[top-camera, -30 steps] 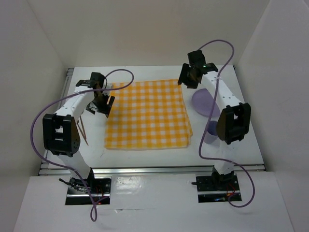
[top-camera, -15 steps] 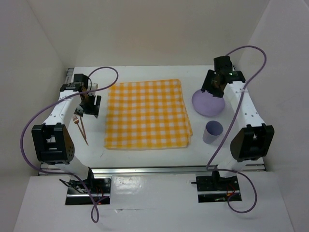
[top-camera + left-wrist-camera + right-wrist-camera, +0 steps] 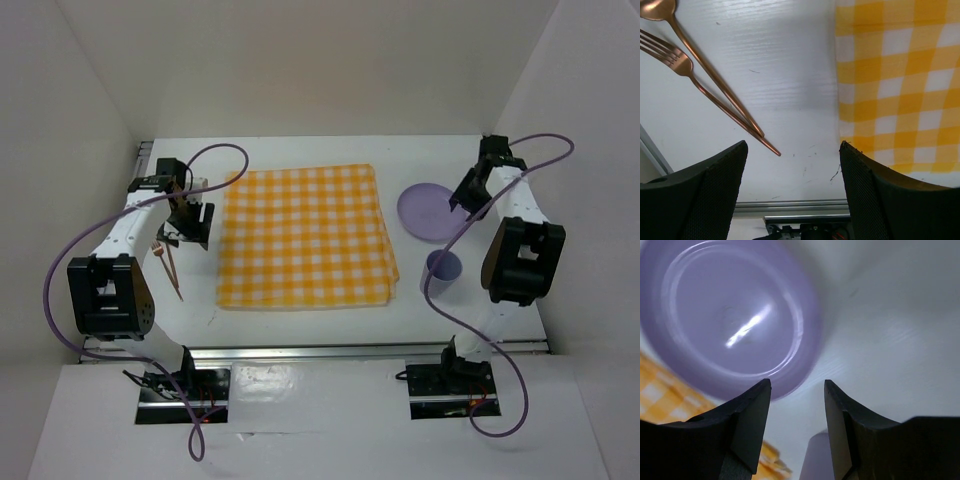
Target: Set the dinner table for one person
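Note:
The dinner table [image 3: 300,320] is a white top with metal rails. A yellow-and-white checked cloth [image 3: 305,235] lies in its middle and shows in the left wrist view [image 3: 900,75]. A copper fork [image 3: 705,92] and copper spoon [image 3: 695,55] lie at the left, small in the top view [image 3: 168,262]. A purple plate [image 3: 430,212] and purple cup [image 3: 443,266] sit at the right; both show in the right wrist view, plate [image 3: 730,315], cup [image 3: 815,460]. My left gripper [image 3: 190,225] is open and empty between cutlery and cloth. My right gripper [image 3: 468,195] is open and empty by the plate's right rim.
White walls enclose the table on three sides. A metal rail [image 3: 790,205] runs along the near edge. Purple cables loop from both arms over the table's sides. The right arm's elbow [image 3: 520,260] stands beside the cup.
My right gripper has swung right, from the cloth's far right corner to the plate's right side. My left gripper moved left off the cloth's edge, then settled near the cutlery.

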Robot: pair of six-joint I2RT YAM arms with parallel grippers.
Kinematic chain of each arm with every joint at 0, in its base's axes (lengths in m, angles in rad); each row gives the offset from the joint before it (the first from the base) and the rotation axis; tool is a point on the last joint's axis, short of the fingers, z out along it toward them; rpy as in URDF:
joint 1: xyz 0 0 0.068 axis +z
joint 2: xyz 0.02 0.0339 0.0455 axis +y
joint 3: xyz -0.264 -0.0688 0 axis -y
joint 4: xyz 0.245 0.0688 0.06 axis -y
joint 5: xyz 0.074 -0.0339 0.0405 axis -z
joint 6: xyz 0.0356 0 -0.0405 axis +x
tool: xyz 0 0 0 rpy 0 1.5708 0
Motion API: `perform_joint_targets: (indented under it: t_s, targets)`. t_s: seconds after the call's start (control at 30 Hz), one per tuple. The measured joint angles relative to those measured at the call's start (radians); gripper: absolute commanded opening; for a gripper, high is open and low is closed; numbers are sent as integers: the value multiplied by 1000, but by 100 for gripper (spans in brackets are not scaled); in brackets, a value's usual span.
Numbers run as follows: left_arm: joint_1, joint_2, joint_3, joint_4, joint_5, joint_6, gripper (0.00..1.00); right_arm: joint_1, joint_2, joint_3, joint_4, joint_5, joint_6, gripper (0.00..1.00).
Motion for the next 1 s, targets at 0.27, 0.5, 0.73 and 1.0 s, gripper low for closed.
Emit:
perform_joint_targets:
  t_s: [0.27, 0.5, 0.73, 1.0]
  targets:
    - [0, -2, -10, 1, 1, 0, 81, -79, 145, -22, 50, 25, 57, 55]
    - [0, -2, -10, 1, -7, 0, 81, -65, 267, 2, 91, -5, 89, 30]
    - [0, 2, -10, 2, -25, 0, 81, -66, 260, 35, 151, -37, 111, 0]
    - [0, 30, -10, 0, -26, -1, 81, -40, 259, 125, 151, -84, 108, 0]
